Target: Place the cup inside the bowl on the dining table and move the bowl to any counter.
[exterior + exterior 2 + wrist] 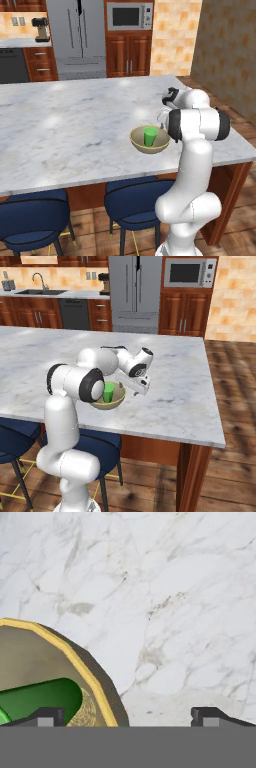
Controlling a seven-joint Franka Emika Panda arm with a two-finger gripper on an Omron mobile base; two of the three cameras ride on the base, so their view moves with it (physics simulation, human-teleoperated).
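The green cup [150, 136] [108, 392] stands upright inside the tan bowl [149, 146] [114, 402], which sits near the front edge of the marble dining table [75, 125] [185, 386]. My gripper [131, 388] [127, 717] hovers open just above the bowl's right side, holding nothing. In the hand view one fingertip [49, 716] is over the bowl [30, 657] beside the cup [45, 697]. The other fingertip [206, 716] is over bare marble outside the yellow rim. The counter [20, 42] [50, 293] runs along the back wall.
Blue stools [135, 202] [15, 438] stand under the table's near edge. At the back are a fridge [77, 30], a microwave [186, 272], a coffee machine [41, 29] and a sink [37, 290]. Wood floor lies right of the table.
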